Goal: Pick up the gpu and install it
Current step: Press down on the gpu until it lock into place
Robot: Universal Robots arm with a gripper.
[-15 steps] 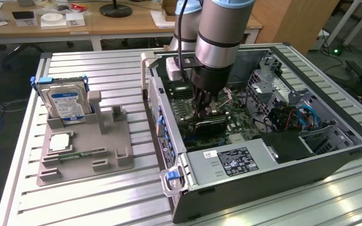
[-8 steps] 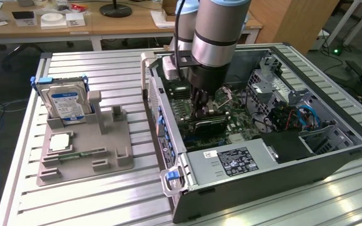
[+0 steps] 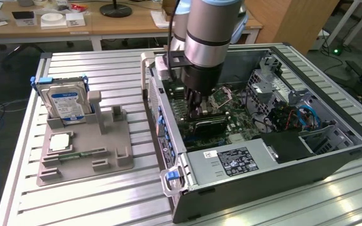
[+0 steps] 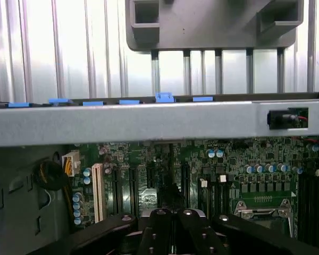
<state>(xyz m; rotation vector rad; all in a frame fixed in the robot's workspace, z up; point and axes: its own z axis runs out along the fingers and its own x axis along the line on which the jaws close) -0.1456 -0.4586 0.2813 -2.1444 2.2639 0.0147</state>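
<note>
A ribbed metal table (image 3: 105, 197) is seen across the exterior frame, with wooden desks (image 3: 105, 26) along the upper edge. At centre right an open computer case (image 3: 275, 155) lies on the table; at left a grey fixture tray (image 3: 86, 150) carries a hard drive (image 3: 66, 104) standing upright and a memory stick (image 3: 80, 154) lying flat. The arm (image 3: 209, 33) is lowered into the case from the upper centre, and the gripper (image 3: 199, 109) is held clenched just above the motherboard (image 3: 228, 125). The gpu (image 3: 207, 125) is seen as a dark card seated on the board directly below the fingers; whether it is touched cannot be told. In the wrist view the fingers (image 4: 173, 231) are cut off at the lower edge.
</note>
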